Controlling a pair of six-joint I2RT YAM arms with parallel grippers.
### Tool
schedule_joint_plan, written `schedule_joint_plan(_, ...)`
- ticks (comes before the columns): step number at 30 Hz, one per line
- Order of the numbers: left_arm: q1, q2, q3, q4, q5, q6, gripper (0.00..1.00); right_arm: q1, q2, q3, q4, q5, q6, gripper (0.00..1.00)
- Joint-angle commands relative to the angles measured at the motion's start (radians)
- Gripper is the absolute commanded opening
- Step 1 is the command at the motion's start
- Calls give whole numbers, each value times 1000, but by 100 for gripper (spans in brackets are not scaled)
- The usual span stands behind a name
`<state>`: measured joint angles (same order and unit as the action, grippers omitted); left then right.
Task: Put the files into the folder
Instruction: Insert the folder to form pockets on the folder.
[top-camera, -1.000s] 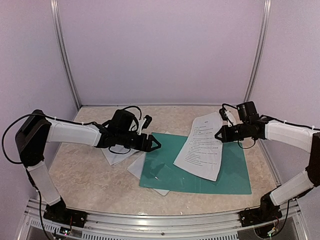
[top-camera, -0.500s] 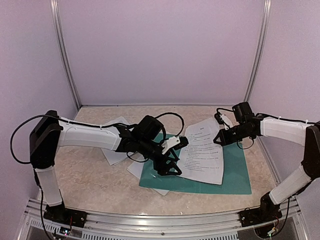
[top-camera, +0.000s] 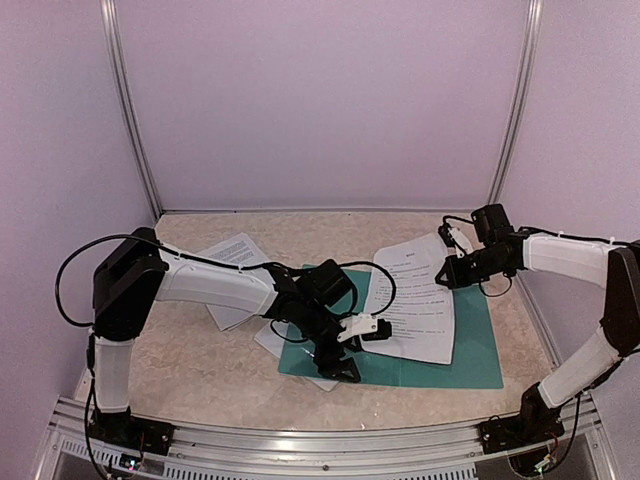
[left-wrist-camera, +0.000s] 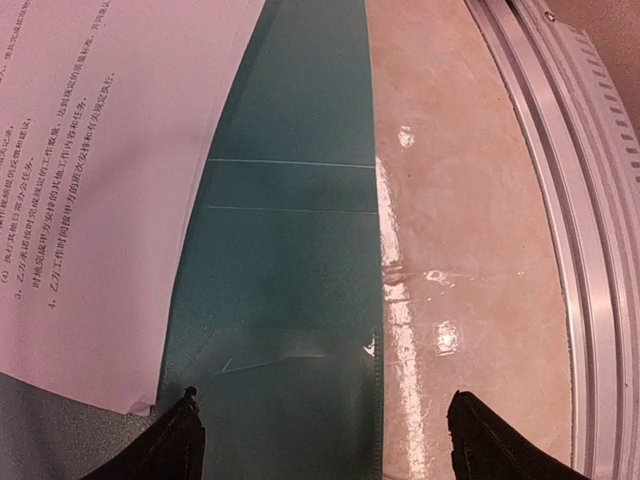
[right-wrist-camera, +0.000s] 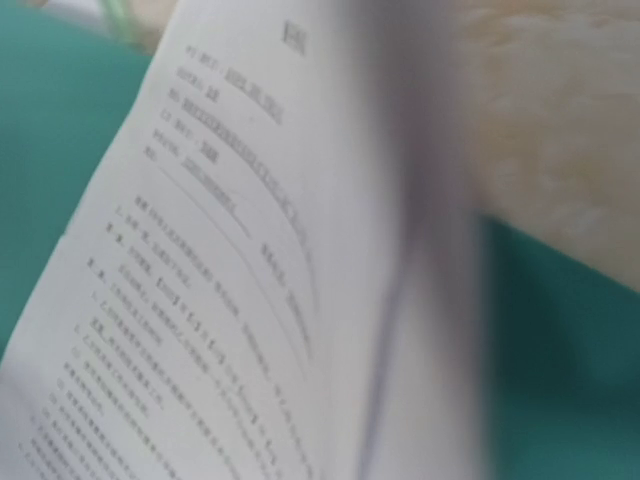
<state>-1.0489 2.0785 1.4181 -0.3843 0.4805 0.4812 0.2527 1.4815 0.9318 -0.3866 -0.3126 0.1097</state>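
Note:
The dark teal folder (top-camera: 450, 355) lies open and flat on the table. One printed sheet of the files (top-camera: 415, 305) rests on it, its far corner lifted. My right gripper (top-camera: 455, 263) is shut on that corner. The right wrist view is filled by this sheet (right-wrist-camera: 250, 300), with the folder (right-wrist-camera: 570, 360) behind it; its own fingers are hidden. My left gripper (top-camera: 350, 352) hovers open over the folder's near edge with nothing between its fingers. In the left wrist view its tips straddle the folder (left-wrist-camera: 290, 250) edge, the sheet (left-wrist-camera: 110, 150) to the left. More files (top-camera: 235, 252) lie left of the folder.
Another white sheet (top-camera: 272, 340) pokes out from under the folder's left edge. The aluminium rail (left-wrist-camera: 590, 200) runs along the table's near edge, close to my left gripper. Purple walls close in the table on three sides.
My left arm has swung right, from the folder's left edge to over its near edge, and its jaws have widened. My right gripper has shifted the sheet's corner slightly.

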Motion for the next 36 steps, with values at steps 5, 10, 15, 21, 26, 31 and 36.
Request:
schedule_joint_plan(5,2,16,29,-27,-1,75,82,-55,-8,11,23,18,10,0)
schedule_joint_plan(10,-6,51,83,-76,-9,129,82,-55,-1,8,24,3,7,0)
schedule_joint_plan(15,-6,95,137,-109,-10,159,83,-53,-9,3,27,-10,7,0)
schedule_joint_plan(21,-8,143,178,-162,-35,179,83,-53,-18,-3,31,-20,7,0)
schedule_joint_plan(26,-18,164,182,-183,-51,179,82,-55,-20,-4,32,-25,7,0)
schedule_joint_plan(31,-30,165,151,-165,-80,179,78,-54,-19,-1,29,-28,5,0)
schedule_joint_plan(36,-39,157,112,-129,-97,160,70,-55,-17,-3,24,-26,4,0)
